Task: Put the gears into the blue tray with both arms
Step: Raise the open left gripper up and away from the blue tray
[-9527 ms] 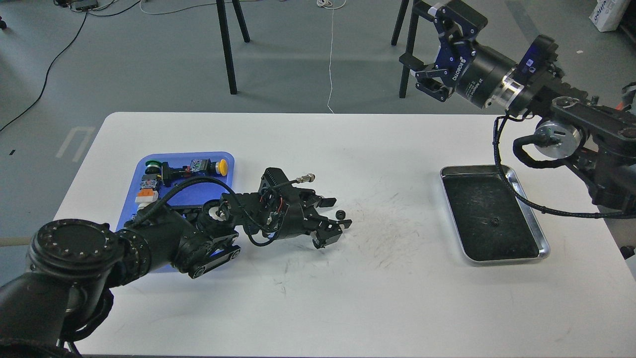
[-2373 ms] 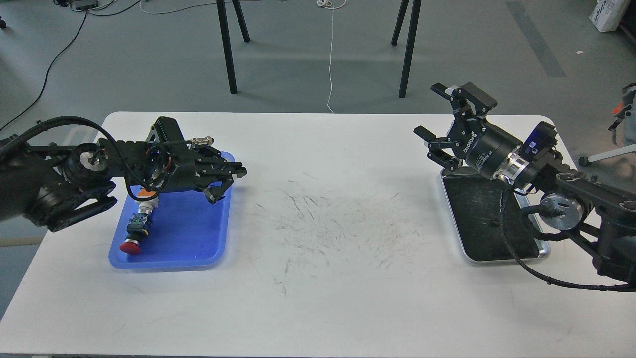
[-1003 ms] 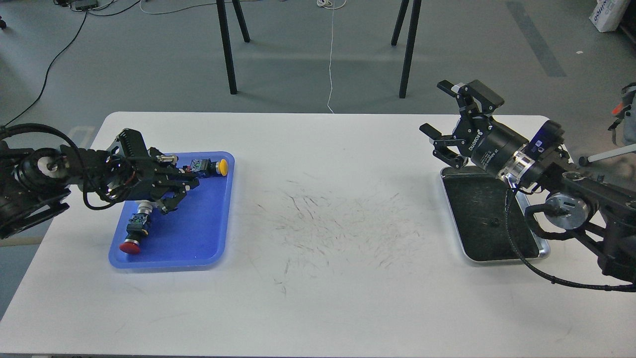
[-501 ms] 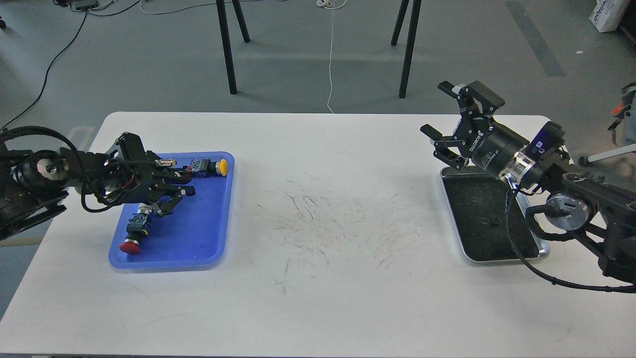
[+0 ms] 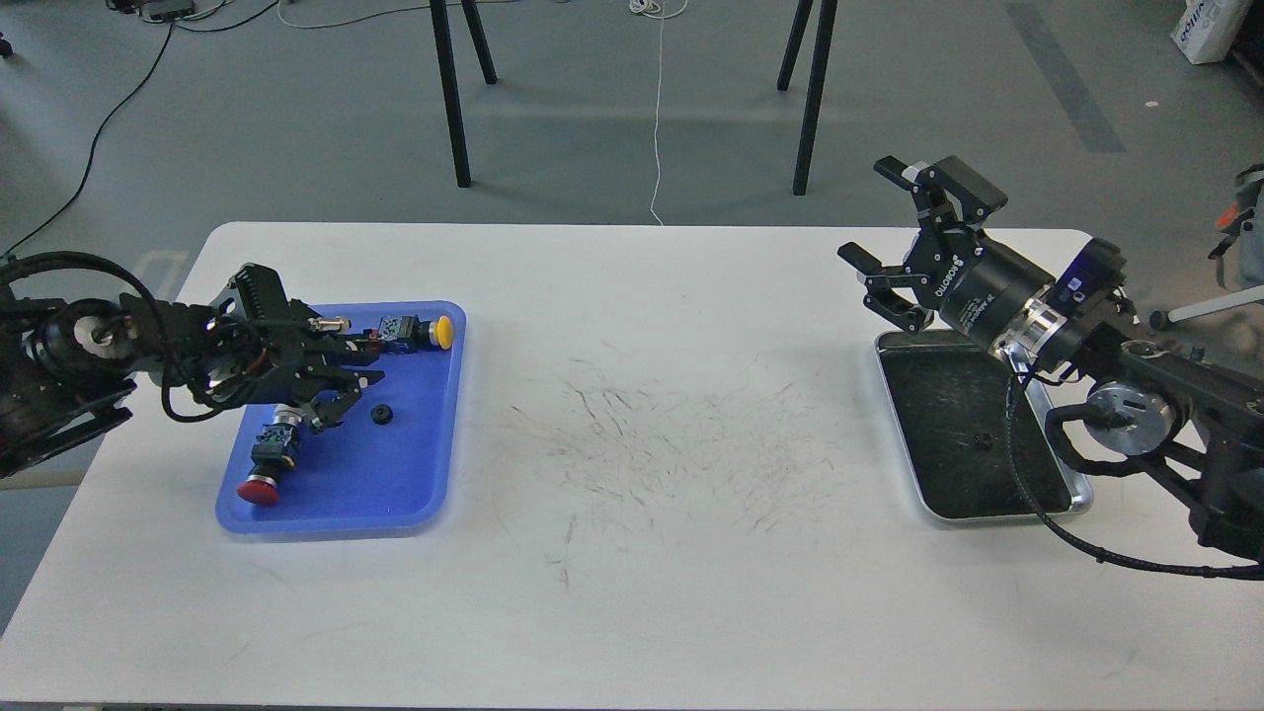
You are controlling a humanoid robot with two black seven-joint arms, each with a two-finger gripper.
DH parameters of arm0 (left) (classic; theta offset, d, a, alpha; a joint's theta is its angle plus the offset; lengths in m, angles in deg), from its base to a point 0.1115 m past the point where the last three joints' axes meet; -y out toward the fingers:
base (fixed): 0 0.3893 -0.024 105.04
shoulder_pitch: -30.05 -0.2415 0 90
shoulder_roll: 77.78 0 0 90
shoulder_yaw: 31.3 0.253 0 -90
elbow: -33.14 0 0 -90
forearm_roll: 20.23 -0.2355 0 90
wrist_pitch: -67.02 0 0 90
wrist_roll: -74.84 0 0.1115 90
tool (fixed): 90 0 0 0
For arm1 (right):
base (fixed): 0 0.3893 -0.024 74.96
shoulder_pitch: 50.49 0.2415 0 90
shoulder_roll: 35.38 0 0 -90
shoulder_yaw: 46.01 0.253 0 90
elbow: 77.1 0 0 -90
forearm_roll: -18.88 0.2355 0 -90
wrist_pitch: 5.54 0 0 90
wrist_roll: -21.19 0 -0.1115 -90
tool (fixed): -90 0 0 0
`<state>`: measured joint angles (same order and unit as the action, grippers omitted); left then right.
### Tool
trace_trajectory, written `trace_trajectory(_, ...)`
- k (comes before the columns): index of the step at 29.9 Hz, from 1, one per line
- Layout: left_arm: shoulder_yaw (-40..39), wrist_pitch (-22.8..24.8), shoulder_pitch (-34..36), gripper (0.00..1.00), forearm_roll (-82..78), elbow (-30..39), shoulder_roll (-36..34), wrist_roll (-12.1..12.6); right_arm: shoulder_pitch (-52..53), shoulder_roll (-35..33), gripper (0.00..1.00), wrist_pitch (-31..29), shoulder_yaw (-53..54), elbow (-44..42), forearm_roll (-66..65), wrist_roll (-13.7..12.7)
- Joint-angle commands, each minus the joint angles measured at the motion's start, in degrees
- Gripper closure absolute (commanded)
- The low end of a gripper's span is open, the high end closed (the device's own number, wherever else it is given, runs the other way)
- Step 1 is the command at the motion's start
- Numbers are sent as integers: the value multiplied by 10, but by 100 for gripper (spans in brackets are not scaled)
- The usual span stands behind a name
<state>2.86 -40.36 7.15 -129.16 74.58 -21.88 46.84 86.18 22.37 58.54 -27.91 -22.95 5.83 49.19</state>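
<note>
Gear [image 5: 379, 415] lies in the blue tray [image 5: 410, 484] at left, beside my left gripper [image 5: 348, 390], fingers apart, empty. Right gripper [image 5: 894, 257], also spread, must next descend to the gear [image 5: 979, 441] in the silver tray [image 5: 997, 513].

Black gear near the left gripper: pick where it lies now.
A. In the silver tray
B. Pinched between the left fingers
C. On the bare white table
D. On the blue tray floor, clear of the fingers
D: the black gear lies on the floor of the blue tray, just right of the left gripper, whose fingers are spread and do not touch it.
</note>
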Motion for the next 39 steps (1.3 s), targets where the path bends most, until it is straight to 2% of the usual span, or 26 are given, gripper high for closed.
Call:
trace_trajectory(1, -11, 2, 8, 72, 12, 0, -2, 0, 0, 0, 2, 0, 1, -2, 0, 0)
trace_trajectory(7, -19, 6, 8, 62, 120, 1, 4, 0, 0, 0, 2, 0, 1, -3, 0, 0)
trace_trajectory(9, -22, 6, 8, 51, 149, 0, 6, 0, 0, -1, 2, 0, 1, -3, 0, 0)
trace_trajectory(17, -75, 19, 2, 21, 288, 2, 42, 0, 2, -31, 2, -1, -3, -1, -14, 0)
trace_trajectory(22, -107, 42, -6, 11, 368, 6, 70, 0, 3, -51, 2, -1, -4, 0, -81, 0)
trace_trajectory(25, -134, 46, -22, 2, 433, 5, 80, 0, 2, -61, 2, -1, -7, 0, -133, 0)
trace_trajectory(29, -173, 70, -28, 1, 492, 1, 97, 0, 0, -76, 2, 0, -8, -2, -202, 0)
trace_trajectory(39, -340, 109, -75, 1, 646, -17, 109, 0, 11, -93, 2, -1, -9, 0, -385, 0)
